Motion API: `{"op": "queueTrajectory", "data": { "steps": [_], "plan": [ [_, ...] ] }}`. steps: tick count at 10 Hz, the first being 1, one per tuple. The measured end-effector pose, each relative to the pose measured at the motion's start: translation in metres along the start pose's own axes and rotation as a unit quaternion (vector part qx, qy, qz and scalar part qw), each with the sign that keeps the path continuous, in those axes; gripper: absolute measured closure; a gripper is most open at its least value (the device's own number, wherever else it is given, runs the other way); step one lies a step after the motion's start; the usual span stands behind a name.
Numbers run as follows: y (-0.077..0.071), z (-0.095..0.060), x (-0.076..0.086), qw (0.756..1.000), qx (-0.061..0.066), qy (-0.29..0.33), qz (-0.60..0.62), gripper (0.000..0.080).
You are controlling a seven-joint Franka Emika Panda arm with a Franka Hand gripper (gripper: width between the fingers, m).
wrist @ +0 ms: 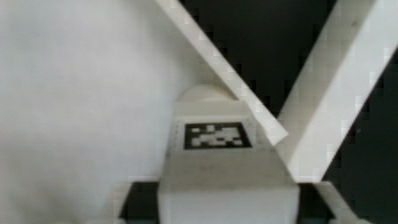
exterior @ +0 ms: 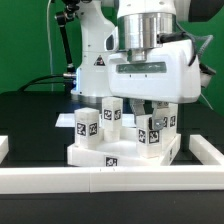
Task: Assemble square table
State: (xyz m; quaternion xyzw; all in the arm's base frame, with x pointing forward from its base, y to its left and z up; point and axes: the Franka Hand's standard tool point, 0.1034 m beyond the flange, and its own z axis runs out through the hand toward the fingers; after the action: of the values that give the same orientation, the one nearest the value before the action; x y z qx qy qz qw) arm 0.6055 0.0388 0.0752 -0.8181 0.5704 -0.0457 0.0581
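The white square tabletop lies flat with its raised rims up. Two white legs with black-and-white tags stand on it at the exterior view's left and middle. Two more stand close together at the right. My gripper reaches down over that right pair. In the wrist view a tagged leg sits between my dark fingers, and the gripper is shut on it. The tabletop's flat face and a slanting rim lie behind the leg.
Long white border bars frame the work area along the front, the exterior view's right and left. The robot's base stands behind the tabletop on the black table.
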Motion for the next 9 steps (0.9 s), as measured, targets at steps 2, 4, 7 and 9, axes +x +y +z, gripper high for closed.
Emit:
{"op": "queueTrajectory", "data": {
  "steps": [2, 4, 7, 9],
  "plan": [
    [0.0, 0.0, -0.001, 0.996, 0.0, 0.0, 0.091, 0.0509],
    [-0.001, 0.0, -0.006, 0.981, 0.001, -0.006, 0.196, 0.0509],
    [-0.002, 0.001, -0.01, 0.956, 0.002, -0.013, 0.294, 0.0509],
    [-0.002, 0.001, -0.009, 0.954, 0.003, -0.015, 0.299, 0.0509]
  ]
}}
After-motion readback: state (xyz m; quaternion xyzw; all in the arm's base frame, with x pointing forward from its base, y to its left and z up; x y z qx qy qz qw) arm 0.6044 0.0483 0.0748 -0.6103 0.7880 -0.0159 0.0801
